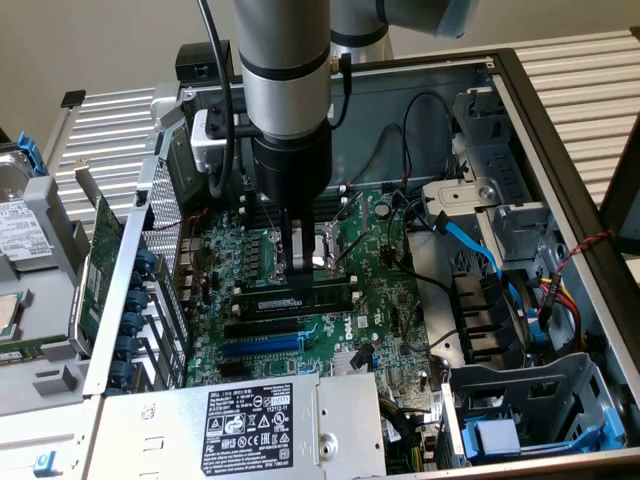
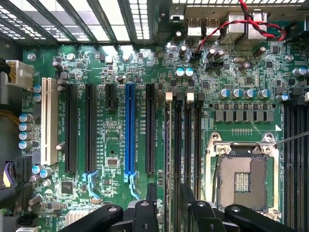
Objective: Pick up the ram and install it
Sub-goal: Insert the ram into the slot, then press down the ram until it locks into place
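The ram [image 1: 292, 298], a long thin stick with white labels, stands on edge in a black slot on the green motherboard [image 1: 390, 300], beside the processor socket [image 1: 325, 245]. In the wrist view the ram [image 2: 167, 145] appears edge-on as a thin line running between the fingers. My gripper [image 1: 300, 275] hangs straight down over the middle of the stick. Its jaws are open, with one black finger [image 2: 150, 203] on each side of the ram and a gap to it.
The board lies in an open computer case [image 1: 560, 170]. A power supply box [image 1: 250, 420] borders the near side, and drive cages with blue and red cables [image 1: 480, 250] fill the exterior view's right. A blue expansion slot [image 2: 129, 130] lies beside the memory slots. A hard drive [image 1: 20, 235] sits outside the case.
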